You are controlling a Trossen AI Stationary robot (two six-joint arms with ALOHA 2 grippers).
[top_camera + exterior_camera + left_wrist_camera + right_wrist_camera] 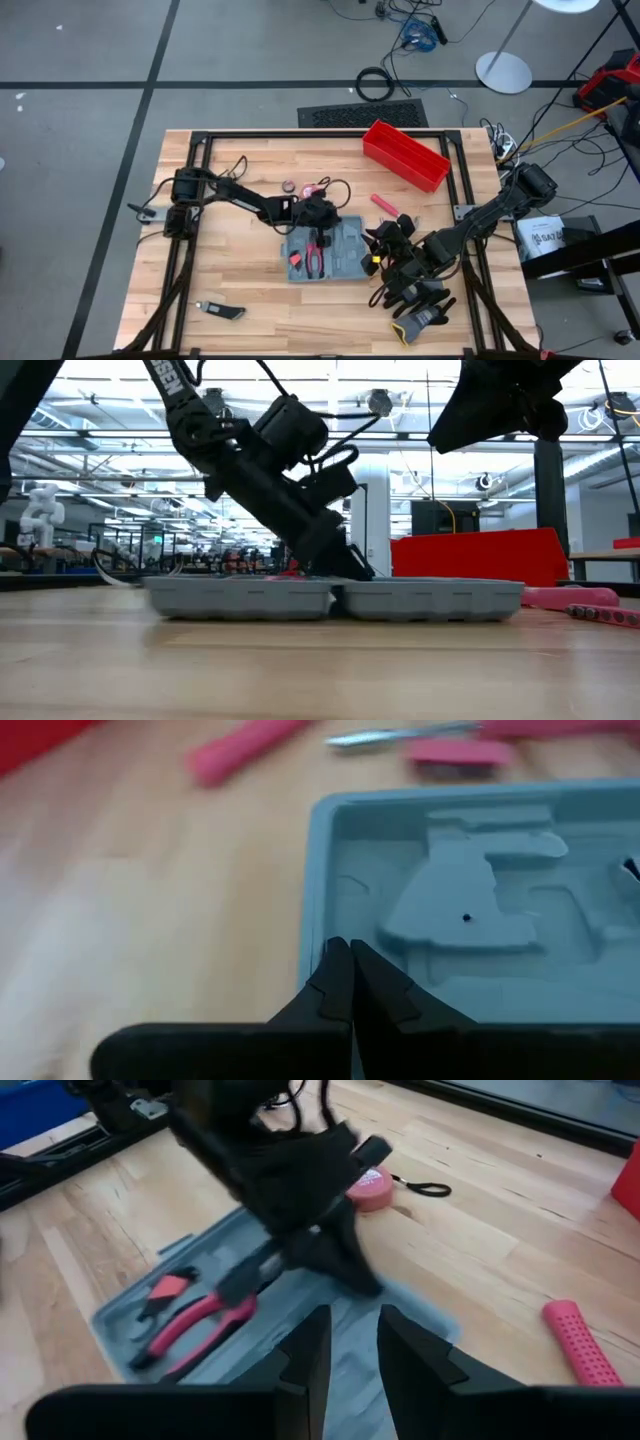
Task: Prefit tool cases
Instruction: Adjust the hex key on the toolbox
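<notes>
One tool case (325, 254) lies open and flat at the centre of the worktop (250, 300). The high and right wrist views show the red-handled pliers (195, 1320) seated in its slots. The left end effector (347, 982), fingers pressed together, is down at the case's 12 o'clock rim. The right end effector (347, 1342), fingers slightly spread and empty, hovers at its 3 o'clock side. One red bin (404, 154) sits at 1 o'clock.

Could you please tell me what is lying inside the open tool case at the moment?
The tool case holds red-handled pliers and a smaller red-handled tool in its grey slots. The left gripper, shut, reaches in over its rim and covers some slots; others look empty.
</notes>
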